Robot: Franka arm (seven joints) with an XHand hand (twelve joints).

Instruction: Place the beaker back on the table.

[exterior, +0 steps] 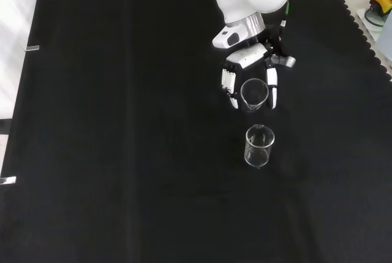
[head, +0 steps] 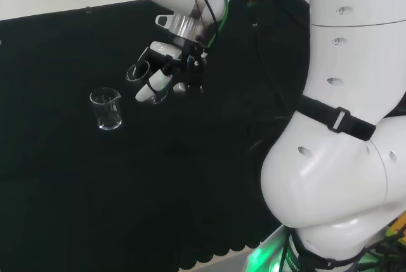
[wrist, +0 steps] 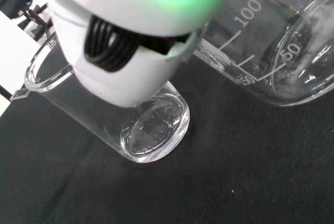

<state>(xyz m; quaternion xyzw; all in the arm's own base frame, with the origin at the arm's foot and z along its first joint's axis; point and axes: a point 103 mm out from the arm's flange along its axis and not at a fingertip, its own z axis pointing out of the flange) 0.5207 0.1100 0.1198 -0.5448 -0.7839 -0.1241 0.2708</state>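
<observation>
A clear glass beaker [exterior: 253,94] sits between the fingers of the black and white hand [exterior: 248,60], which are curled round its sides. In the head view the same beaker [head: 141,74] shows just left of the hand [head: 170,69], above the black cloth. I cannot tell whether its base touches the cloth. In the wrist view the held beaker [wrist: 271,41] is close, with printed graduation marks, beside a white part of the hand [wrist: 130,41].
A second clear beaker [exterior: 260,145] stands upright on the cloth just in front of the hand; it also shows in the head view [head: 106,108] and the wrist view [wrist: 151,127]. The arm's white links [head: 342,126] stand at the right.
</observation>
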